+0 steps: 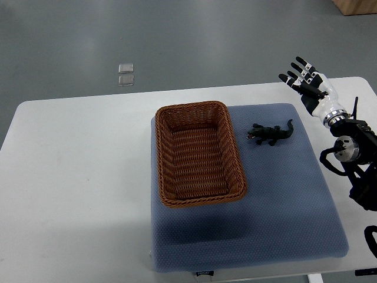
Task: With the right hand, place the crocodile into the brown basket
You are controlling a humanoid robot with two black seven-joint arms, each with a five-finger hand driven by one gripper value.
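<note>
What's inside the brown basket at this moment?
Nothing: the brown basket shows only its bare woven floor. The crocodile lies outside, on the blue mat to its right. Its near wall may hide a thin strip.

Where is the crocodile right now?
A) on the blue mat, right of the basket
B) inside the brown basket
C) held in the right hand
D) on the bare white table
A: the crocodile lies on the blue mat beside the brown basket, apart from the open right hand.

Dark green crocodile (270, 133) lying flat, just right of empty brown wicker basket (198, 152), toward worktop's far right edge.
</note>
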